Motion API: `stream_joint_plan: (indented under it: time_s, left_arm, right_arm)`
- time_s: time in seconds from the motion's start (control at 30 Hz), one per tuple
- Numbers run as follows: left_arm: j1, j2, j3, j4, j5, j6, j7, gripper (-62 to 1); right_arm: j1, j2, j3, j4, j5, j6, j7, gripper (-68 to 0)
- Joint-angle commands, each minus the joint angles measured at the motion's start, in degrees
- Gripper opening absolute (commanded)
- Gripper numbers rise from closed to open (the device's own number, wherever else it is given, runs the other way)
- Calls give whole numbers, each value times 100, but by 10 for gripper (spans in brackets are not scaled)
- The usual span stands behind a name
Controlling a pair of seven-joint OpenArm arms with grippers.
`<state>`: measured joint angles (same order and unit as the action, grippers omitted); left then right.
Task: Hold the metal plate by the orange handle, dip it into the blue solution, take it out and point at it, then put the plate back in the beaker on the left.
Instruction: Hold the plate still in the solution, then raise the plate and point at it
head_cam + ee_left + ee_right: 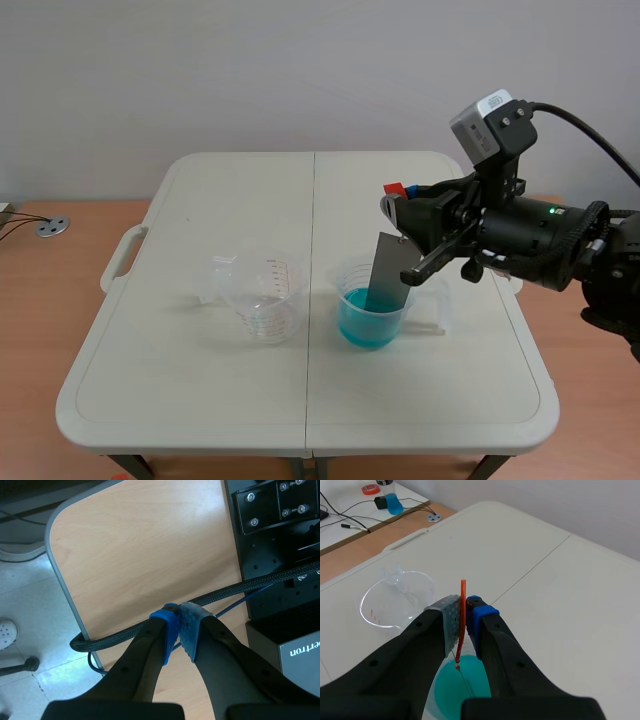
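My right gripper (pixel 403 190) is shut on the thin orange handle (pixel 463 615), which stands upright between its pads. The grey metal plate (pixel 385 272) hangs from the handle, its lower end down in the blue solution (pixel 366 327) of the clear beaker (pixel 372 305) right of the table's middle. In the right wrist view the plate shows edge-on under the gripper (pixel 464 611), above the blue liquid (pixel 452 692). An empty clear beaker (pixel 262 297) (pixel 395 602) stands to the left. The left gripper (pixel 179 625) is shut on nothing, off the table over a wooden desk.
The white folding table (pixel 200 400) has a centre seam and a handle at its left edge. A bottle of blue liquid (pixel 394 502), a red tape roll (pixel 370 488) and cables lie on a far desk. Under the left gripper run a black cable (pixel 125 632) and black equipment (pixel 280 530).
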<state>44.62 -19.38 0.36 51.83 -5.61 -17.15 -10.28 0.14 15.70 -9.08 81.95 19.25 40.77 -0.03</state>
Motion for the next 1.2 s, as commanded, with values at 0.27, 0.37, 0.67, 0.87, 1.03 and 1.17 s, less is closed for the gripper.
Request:
stream_joint_plan:
  time_s: [0.27, 0.37, 0.67, 0.87, 1.03, 1.17]
  left_arm:
    - [90, -33, -26, 33, -15, -39, -37, -582]
    - [90, -33, -26, 33, -15, -55, -37, -582]
    - [57, -33, -26, 35, -59, -57, -66, -582]
    - [-26, -83, -48, 68, -107, -52, -66, -582]
    - [7, -168, -256, 374, -232, -52, -70, -582]
    - [199, -181, -879, 905, -417, -55, -85, -582]
  right_arm:
    - [92, 31, 55, 463, 44, 2, -28, -664]
    - [92, 31, 55, 608, 46, 4, -116, -664]
    - [81, 31, 170, 1071, 87, 4, -313, -662]
    - [81, 28, 212, 1379, 116, 4, -492, -662]
    - [81, 31, 214, 1633, 330, 2, -704, -662]
    - [81, 31, 219, 1873, 463, 0, -881, -662]
